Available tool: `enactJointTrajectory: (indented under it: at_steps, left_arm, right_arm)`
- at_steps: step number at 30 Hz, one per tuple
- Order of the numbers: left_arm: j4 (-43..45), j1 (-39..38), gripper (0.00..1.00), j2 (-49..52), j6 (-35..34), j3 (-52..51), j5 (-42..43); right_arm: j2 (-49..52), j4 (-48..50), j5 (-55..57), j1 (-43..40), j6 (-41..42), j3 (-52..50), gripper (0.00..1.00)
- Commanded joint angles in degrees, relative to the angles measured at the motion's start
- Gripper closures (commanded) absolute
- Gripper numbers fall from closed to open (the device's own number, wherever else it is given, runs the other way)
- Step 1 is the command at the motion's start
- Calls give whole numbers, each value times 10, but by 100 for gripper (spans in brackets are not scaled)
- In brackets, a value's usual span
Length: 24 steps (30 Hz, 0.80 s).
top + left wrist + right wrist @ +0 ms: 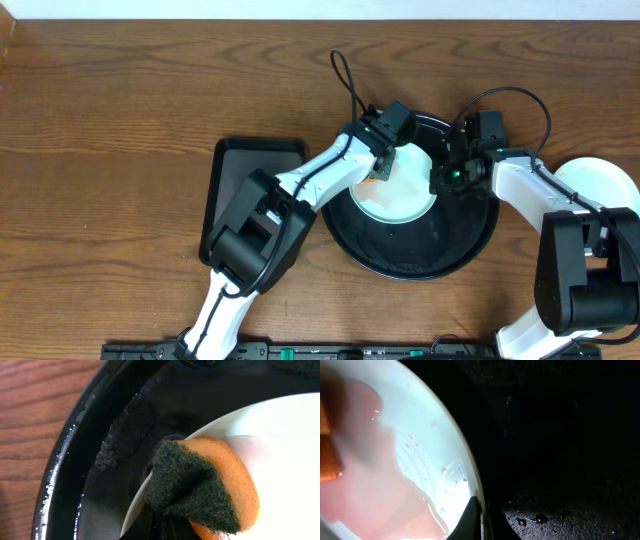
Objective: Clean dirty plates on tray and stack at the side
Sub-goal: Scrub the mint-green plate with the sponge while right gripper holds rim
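Observation:
A pale mint-white plate [398, 190] lies on the round black tray [420, 262], wet with pinkish water [375, 495]. My left gripper [380, 165] is shut on an orange sponge with a dark green scouring face [200, 485], pressed on the plate's left rim [260, 425]. My right gripper [440, 180] is shut on the plate's right rim [470, 475], one finger inside and one outside. A second pale plate [600, 185] lies on the table at the right, beside the tray. No third plate shows.
A smaller black rectangular tray [240, 185] lies left of the round tray. The wooden table [120, 150] spreads to the left. The tray floor is wet with droplets [535, 520]. Cables arch over the tray's far rim.

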Motion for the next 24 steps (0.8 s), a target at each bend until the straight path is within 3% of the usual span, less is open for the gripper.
enactJointTrajectory:
  at_steps: [1, 4, 7, 11, 18, 24]
  left_arm:
    - [-23, 35, 93, 30, 35, -19, -173]
    - [-48, 34, 93, 9, 32, -4, -160]
    - [-57, 34, 93, -24, 28, 0, -71]
    - [-81, 34, 92, -43, -37, -1, 56]
    - [-106, 29, 93, -37, -169, -40, 200]
    - [-55, 6, 92, -37, -185, -57, 222]
  right_arm:
    - [25, -14, 13, 6, -8, -19, 99]
    - [25, -17, 13, 6, -8, -19, 99]
    - [25, -18, 13, 6, -4, -19, 99]
    - [25, -17, 13, 6, 5, -19, 99]
    - [25, -18, 13, 6, 5, -19, 99]
    - [25, -17, 13, 6, 5, -19, 99]
